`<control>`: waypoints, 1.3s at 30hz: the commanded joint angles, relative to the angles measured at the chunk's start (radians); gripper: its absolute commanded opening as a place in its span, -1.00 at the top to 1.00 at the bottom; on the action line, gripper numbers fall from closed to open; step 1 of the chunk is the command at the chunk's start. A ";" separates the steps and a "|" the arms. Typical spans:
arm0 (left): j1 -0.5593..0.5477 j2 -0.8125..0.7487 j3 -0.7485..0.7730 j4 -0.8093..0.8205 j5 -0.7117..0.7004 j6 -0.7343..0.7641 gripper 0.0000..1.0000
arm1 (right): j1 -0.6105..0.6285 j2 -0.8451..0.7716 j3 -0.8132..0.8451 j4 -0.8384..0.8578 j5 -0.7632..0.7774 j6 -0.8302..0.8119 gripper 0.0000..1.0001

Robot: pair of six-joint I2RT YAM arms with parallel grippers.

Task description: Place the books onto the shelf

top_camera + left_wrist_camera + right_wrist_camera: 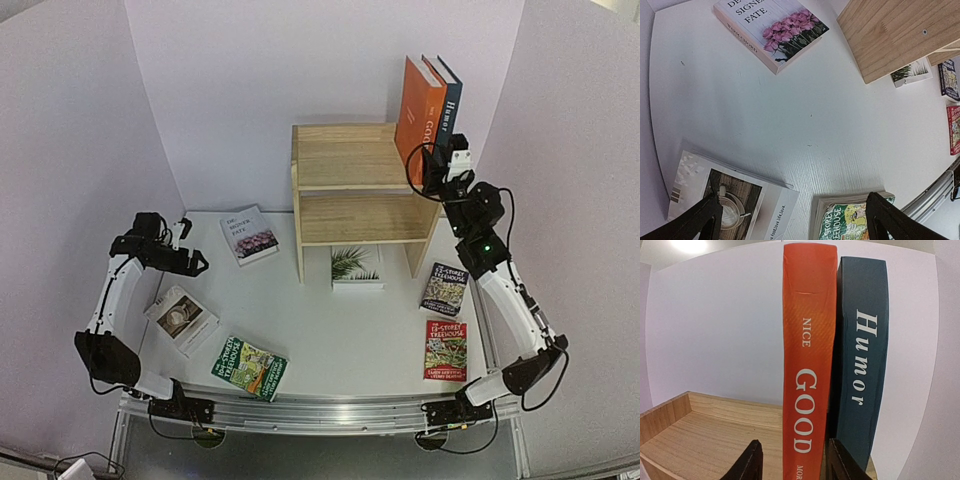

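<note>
The right gripper (pixel 792 450) has its jaws apart astride the foot of the orange book's (pixel 807 365) spine, and a strip of wood shows between one finger (pixel 751 460) and the cover. That book stands upright at the right end of the shelf's (pixel 350 165) top tier, with the blue book (pixel 862 365) upright and touching it on the right. The rest of that tier, to the left in the frame, is bare wood. The left gripper (pixel 795 220) hangs with its jaws wide apart and nothing between them, over the table (pixel 340 330) at the left of the overhead view. Below it the tea book (pixel 730 200) lies flat at lower left and a green Treehouse (pixel 850 220) at lower centre, with the flower book (pixel 775 30) farther off at the top. The palm book (pixel 356 268) lies on the table under the shelf's lower board. A dark Treehouse (pixel 445 288) and a red Treehouse (pixel 446 350) lie flat at the right, beside the right arm. The table is white, a metal rail (pixel 320 412) runs along its near edge, and pale screens (pixel 250 80) close in the back and both sides.
</note>
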 commanded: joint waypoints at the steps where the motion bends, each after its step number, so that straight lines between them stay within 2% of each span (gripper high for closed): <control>1: 0.000 0.008 0.046 0.006 0.023 0.010 -0.99 | 0.005 -0.037 -0.024 -0.017 -0.078 0.047 0.23; 5: 0.000 0.010 0.048 0.006 0.026 0.009 -0.99 | 0.005 0.001 0.003 -0.034 -0.034 0.054 0.30; 8: 0.000 0.006 0.046 0.004 0.029 0.009 -0.99 | 0.005 0.034 0.029 -0.038 -0.023 0.056 0.44; 14: 0.000 -0.004 0.037 0.004 0.023 0.010 -0.99 | 0.004 0.086 0.066 -0.041 0.006 0.070 0.49; 20: 0.000 -0.003 0.037 0.005 0.027 0.012 -0.99 | 0.005 0.139 0.121 -0.039 0.132 0.060 0.87; 23: 0.000 -0.001 0.041 0.005 0.025 0.012 -0.99 | 0.005 0.156 0.141 -0.036 0.182 0.057 0.99; 39: 0.000 -0.002 0.033 0.008 0.018 0.017 -0.99 | 0.005 0.143 0.094 0.012 0.176 0.067 1.00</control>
